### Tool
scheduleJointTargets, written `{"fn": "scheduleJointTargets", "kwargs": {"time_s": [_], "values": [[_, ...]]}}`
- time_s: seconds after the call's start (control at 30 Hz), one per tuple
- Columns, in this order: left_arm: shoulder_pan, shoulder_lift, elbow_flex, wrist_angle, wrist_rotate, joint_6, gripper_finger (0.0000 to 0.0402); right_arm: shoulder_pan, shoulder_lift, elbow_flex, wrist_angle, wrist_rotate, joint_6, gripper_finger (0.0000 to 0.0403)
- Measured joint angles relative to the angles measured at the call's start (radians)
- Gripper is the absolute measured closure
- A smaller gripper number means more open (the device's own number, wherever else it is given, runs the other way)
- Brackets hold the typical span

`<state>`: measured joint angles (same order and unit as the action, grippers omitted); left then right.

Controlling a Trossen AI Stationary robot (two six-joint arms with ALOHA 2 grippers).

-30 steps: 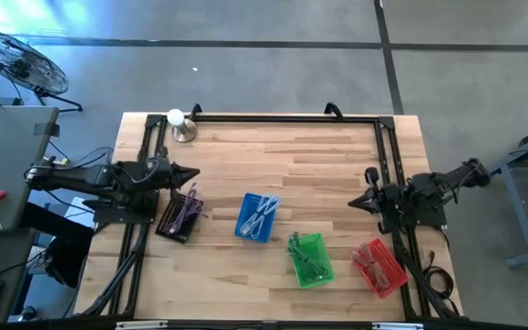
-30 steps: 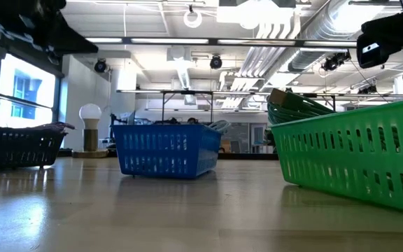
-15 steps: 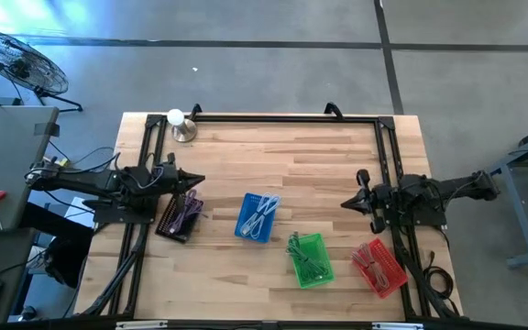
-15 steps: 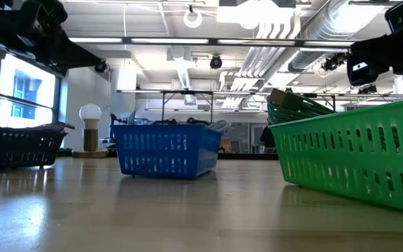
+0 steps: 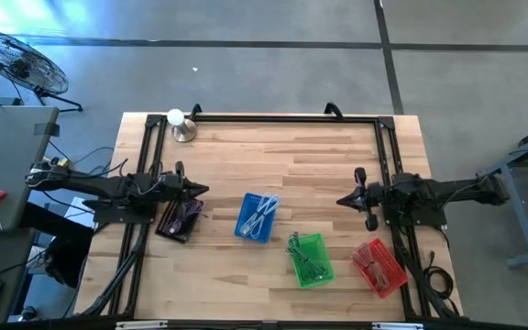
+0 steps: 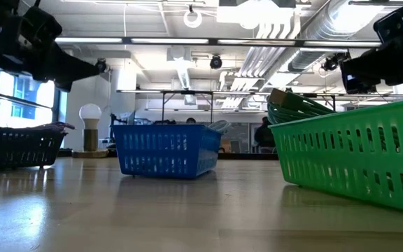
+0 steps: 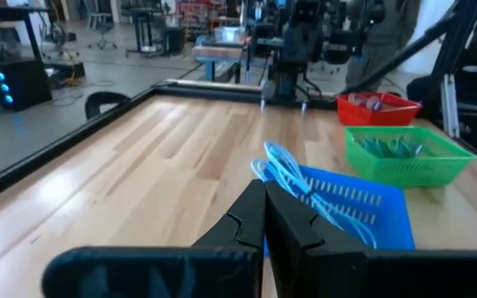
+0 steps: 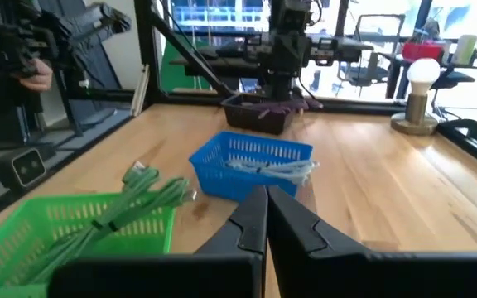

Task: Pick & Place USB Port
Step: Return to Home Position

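Tabletop (image 5: 319,156); blue-bin cable (image 5: 261,213) front-to-back.

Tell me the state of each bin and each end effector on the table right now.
Black slotted plastic bin: holds purple cable.
Blue slotted plastic bin: holds pale blue cable.
Green slotted plastic bin: holds green cable.
Red slotted plastic bin: holds pink cable.
Left end effector: shut, empty.
Right end effector: shut, empty.

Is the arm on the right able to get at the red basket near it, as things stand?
Probably yes. The red bin sits open-topped near the table's right edge, with nothing over it. The right end effector hovers shut above the table close by, so it would need to open first.
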<state>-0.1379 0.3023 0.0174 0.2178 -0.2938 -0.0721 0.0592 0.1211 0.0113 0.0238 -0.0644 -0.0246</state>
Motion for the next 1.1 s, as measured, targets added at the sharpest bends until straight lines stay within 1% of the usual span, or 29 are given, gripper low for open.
{"fn": "scheduleJointTargets", "kwargs": {"time_s": [0.07, 0.13, 0.33, 0.8, 1.0, 1.1], "values": [[0.000, 0.001, -0.001, 0.005, 0.005, 0.004, 0.0401, -0.005, 0.012, 0.000, 0.000, -0.001, -0.001, 0.0403], [0.000, 0.001, -0.002, 0.001, 0.033, 0.021, 0.0401, -0.012, 0.022, 0.000, 0.003, -0.003, -0.001, 0.0403], [0.000, -0.022, -0.003, 0.108, 0.102, 0.109, 0.0401, -0.021, 0.024, 0.000, 0.005, -0.005, -0.003, 0.0403], [0.000, -0.215, -0.005, -0.089, 0.107, 0.099, 0.0401, -0.020, 0.024, -0.001, 0.011, -0.005, -0.014, 0.0403], [0.000, -0.272, -0.005, -0.172, 0.109, 0.069, 0.0401, -0.020, 0.024, -0.001, 0.012, -0.004, -0.048, 0.0403], [0.000, -0.288, -0.005, -0.178, 0.143, 0.067, 0.0401, -0.020, 0.024, -0.001, 0.011, -0.002, -0.063, 0.0403]]}}
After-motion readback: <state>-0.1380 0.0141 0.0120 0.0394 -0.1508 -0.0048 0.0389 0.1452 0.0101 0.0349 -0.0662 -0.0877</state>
